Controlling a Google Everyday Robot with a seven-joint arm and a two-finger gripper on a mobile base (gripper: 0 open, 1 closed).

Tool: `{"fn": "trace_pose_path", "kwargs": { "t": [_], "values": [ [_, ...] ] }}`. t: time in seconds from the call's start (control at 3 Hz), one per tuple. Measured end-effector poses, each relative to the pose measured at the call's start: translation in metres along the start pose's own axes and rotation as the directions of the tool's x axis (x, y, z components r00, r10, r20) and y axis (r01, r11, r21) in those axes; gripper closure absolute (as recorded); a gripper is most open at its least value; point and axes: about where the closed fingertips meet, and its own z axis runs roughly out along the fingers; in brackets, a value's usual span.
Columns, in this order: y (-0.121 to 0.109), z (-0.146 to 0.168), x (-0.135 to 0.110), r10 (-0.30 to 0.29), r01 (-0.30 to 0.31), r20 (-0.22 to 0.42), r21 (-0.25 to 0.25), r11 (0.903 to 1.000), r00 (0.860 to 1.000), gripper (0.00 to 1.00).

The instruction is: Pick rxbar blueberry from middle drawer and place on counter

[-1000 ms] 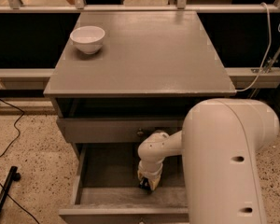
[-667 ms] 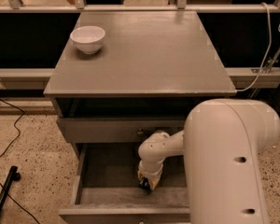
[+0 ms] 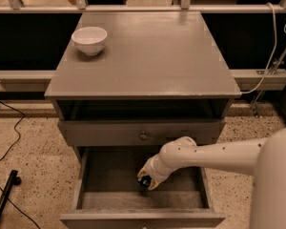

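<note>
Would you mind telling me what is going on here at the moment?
The robot's arm reaches into the open middle drawer, with the gripper low over its floor at a small dark item, probably the rxbar blueberry. Nothing has been lifted out yet. A white bowl sits near a far corner of the counter.

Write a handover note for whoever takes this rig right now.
Gripper: down inside the open middle drawer, near its centre; grasp unconfirmed.
Rxbar blueberry: only a small dark bit shows at the gripper's tip, probably the bar.
Counter: carries a white bowl at its far left; no bar on it.
Done: drawer open, arm reached in.
Left: secure the bar, lift it out, set it on the counter.
</note>
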Motion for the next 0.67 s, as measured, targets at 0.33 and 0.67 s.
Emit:
{"fn": "trace_pose_path", "kwargs": {
  "t": [0.33, 0.67],
  "values": [
    [-0.025, -0.047, -0.035, -0.009, -0.004, 0.088, 0.152, 0.9884, 0.996, 1.0],
    [-0.038, -0.102, -0.066, -0.064, 0.017, 0.168, 0.266, 0.9638, 0.984, 1.0]
  ]
}}
